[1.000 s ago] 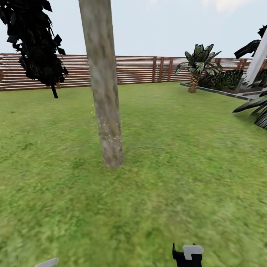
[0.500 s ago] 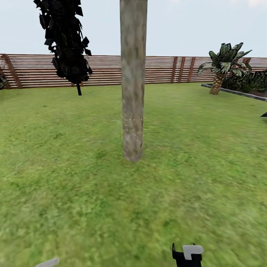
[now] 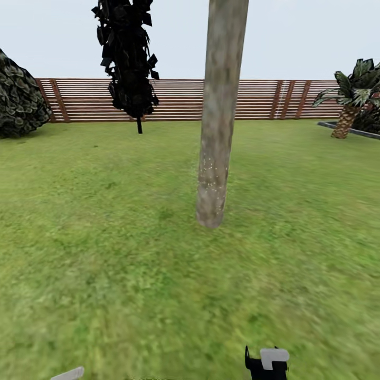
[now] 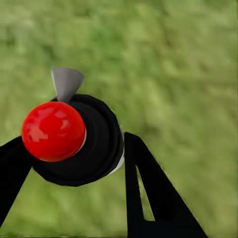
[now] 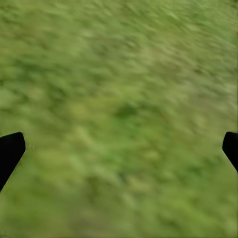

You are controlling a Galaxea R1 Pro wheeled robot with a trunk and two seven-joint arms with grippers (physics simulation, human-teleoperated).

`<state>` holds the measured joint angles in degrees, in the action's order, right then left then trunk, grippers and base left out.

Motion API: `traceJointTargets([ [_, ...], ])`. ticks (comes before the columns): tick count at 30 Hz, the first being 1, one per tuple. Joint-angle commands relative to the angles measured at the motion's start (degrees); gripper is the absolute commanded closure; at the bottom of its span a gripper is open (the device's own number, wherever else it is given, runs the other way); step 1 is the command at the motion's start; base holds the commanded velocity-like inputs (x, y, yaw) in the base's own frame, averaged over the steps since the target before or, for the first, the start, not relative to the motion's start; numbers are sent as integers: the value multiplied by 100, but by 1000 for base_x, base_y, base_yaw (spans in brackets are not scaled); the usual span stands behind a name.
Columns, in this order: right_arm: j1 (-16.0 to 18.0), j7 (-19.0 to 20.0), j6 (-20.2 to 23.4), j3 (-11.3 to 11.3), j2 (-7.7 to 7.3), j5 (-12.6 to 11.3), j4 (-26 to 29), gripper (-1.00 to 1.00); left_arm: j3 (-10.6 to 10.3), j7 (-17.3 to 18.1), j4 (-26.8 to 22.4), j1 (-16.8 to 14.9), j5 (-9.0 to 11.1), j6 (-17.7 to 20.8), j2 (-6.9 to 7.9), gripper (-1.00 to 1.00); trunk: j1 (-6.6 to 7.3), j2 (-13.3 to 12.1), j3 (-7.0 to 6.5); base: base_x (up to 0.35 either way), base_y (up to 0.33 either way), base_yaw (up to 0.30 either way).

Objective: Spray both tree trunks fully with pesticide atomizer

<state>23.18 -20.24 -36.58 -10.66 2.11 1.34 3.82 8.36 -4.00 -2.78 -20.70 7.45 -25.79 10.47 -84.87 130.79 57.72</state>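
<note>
The view has swung left past the pale mottled tree trunk point(image 3: 219, 113), whose lower part is flecked with whitish specks, suggesting a turn away from this trunk, while the left hand point(image 4: 74, 158) grips the black red-topped atomizer bottle point(image 4: 74, 139) and the right hand point(image 5: 119, 148) hangs wide apart over the grass.

Grass floor point(image 3: 105, 253) runs level to the fence. Standing on it: tree trunk point(image 3: 217, 132), dark conifer point(image 3: 129, 58), bush point(image 3: 18, 100), palm point(image 3: 351, 100).

A pale grey-brown mottled tree trunk point(image 3: 217, 121) rises nearly upright from the blurry green grass floor point(image 3: 105, 253), its lower part flecked with whitish specks, while the black pesticide atomizer point(image 4: 91, 144) with its round red top sits between the left gripper's point(image 4: 74, 163) black fingers point(image 4: 148, 188).
</note>
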Motion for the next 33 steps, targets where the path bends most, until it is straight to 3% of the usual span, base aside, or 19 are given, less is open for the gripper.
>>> traceJointTargets([
  [1, 3, -59, 2, -43, 0, 14, -4, -100, 8, 7, 6, -4, 29, -21, -1, 100, 1, 2, 5, -5, 0, 279],
  [8, 3, -59, 2, -46, 0, 15, -4, -100, 8, 5, 6, -4, 29, -18, -2, 100, 1, 2, 5, -151, 120, 279],
  [33, 3, -59, 2, -47, 0, 15, -4, -100, 8, 6, 6, -4, 29, -14, -9, 100, 1, 2, 5, -193, 256, 279],
])
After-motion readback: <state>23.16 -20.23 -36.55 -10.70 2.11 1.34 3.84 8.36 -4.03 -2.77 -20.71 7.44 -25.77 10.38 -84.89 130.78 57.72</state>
